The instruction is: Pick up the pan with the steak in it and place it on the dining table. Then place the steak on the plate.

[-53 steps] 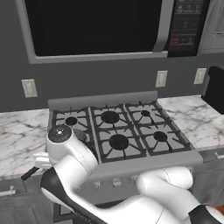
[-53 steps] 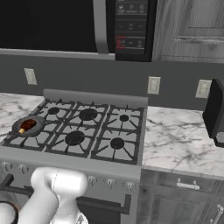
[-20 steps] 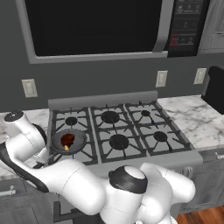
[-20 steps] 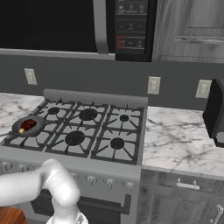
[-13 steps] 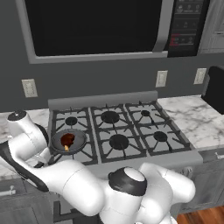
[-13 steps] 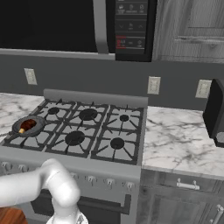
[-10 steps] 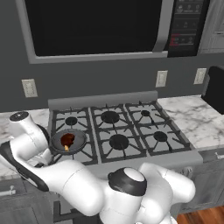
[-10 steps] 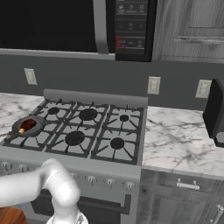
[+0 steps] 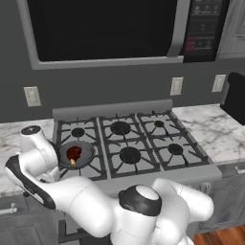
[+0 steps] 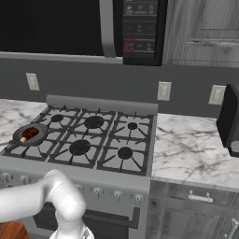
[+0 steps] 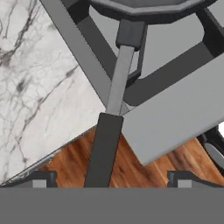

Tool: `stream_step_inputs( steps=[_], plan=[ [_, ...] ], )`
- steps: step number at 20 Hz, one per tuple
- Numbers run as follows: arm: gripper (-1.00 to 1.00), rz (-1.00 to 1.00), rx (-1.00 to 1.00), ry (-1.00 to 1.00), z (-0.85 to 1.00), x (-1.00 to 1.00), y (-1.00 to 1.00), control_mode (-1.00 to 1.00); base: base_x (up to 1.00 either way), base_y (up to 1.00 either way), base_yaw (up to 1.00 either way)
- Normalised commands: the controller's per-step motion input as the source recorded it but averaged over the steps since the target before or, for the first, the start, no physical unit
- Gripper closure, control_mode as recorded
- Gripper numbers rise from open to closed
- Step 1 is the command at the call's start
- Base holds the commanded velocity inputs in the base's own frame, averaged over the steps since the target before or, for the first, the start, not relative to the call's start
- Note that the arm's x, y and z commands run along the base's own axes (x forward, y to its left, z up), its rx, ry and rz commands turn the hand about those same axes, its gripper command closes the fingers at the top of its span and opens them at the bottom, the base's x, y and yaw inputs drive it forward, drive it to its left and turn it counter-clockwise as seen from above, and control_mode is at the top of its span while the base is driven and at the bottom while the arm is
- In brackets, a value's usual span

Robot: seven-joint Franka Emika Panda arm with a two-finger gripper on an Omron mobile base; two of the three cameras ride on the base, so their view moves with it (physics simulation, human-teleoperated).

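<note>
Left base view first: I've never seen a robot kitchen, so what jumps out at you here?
The bulky white arm curls across the foreground toward the stove's front-left burner. There sits a small dark pan holding a reddish steak. In the hand view, the pan's long handle runs out over the stove edge between the open gripper's fingertips.

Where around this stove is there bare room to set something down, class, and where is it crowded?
Free: the marble counter between the stove and the black appliance, and the five empty burners. Crowded: the front-left burner, where the pan holds the steak, with the white arm beside it.
</note>
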Motion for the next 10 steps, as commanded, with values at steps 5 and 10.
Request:
stream_step_inputs(
  steps=[5, 10],
  plan=[
    [-1.0, 0.0, 0.04, 0.01, -0.28, 0.0, -0.08, -1.0, 0.0, 0.0, 0.0],
    [-1.0, 0.0, 0.02, 0.01, -0.27, 0.04, 0.0, -1.0, 0.0, 0.0, 0.0]
  ],
)
